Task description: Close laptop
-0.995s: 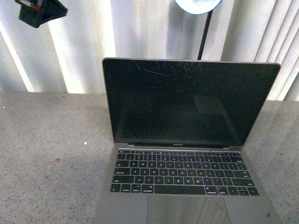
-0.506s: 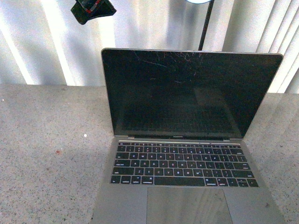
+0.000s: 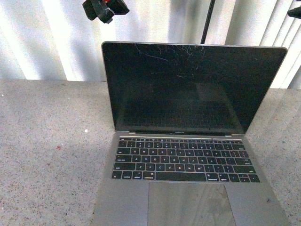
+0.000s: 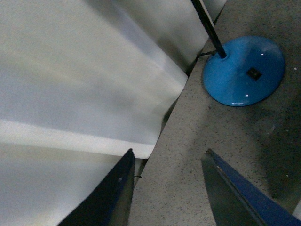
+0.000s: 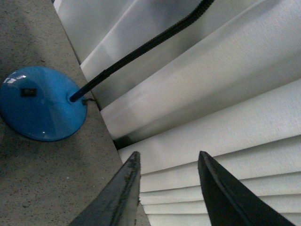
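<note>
Laptop position: we find it open on the grey speckled table, its front edge cut off by the bottom of the front view. Its keyboard faces us and its scratched black screen stands nearly upright.

We see the left gripper with its fingers apart and holding nothing. In the front view it hangs above the screen's top left corner, clear of it. The right gripper is likewise spread and empty, and only a dark tip of it shows at the upper right edge of the front view.

Both wrist views show the blue lamp base on the table. Its black pole rises before the white curtain.
</note>
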Controlling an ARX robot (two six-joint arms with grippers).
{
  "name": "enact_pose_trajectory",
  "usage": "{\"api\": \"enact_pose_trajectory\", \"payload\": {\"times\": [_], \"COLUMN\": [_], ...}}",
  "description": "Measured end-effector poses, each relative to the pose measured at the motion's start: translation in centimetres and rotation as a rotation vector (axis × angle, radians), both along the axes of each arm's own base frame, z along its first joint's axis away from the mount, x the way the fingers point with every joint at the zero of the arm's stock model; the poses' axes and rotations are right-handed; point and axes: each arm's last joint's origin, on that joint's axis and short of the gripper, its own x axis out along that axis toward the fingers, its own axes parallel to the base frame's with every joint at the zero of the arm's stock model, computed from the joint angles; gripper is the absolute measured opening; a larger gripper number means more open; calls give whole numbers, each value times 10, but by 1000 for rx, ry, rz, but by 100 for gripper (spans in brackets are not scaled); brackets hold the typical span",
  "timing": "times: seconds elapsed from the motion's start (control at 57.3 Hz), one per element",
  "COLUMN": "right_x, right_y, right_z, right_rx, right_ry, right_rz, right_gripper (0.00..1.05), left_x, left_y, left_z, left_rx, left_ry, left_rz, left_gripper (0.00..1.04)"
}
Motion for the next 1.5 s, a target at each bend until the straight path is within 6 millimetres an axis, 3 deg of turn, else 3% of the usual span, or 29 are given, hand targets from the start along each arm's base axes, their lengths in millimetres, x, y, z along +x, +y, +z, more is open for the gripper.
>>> {"api": "enact_pose_trajectory", "payload": {"times": [0.174, 0.227, 0.576, 1.03, 1.501], "right_x": [-3, -5, -12, -12, -18], "right_y": [2, 3, 12, 17, 19], "right_z": [-5, -10, -14, -10, -21], "right_rx": [4, -2, 34, 45, 67], "right_ry": [48, 93, 194, 219, 299], "right_rz": [35, 50, 137, 155, 158], "right_gripper": [2, 3, 3, 3, 3], "left_x": [-4, -7, -8, -3, -8], "left_y": [-3, -3, -14, -29, -39], "left_z": [-7, -10, -3, -18, -25], "left_rx": [29, 60, 112, 173, 206], "left_ry": [49, 82, 81, 65, 67], "left_rz": [-52, -68, -136, -171, -204], "left_gripper": [16, 3, 4, 4, 4]}}
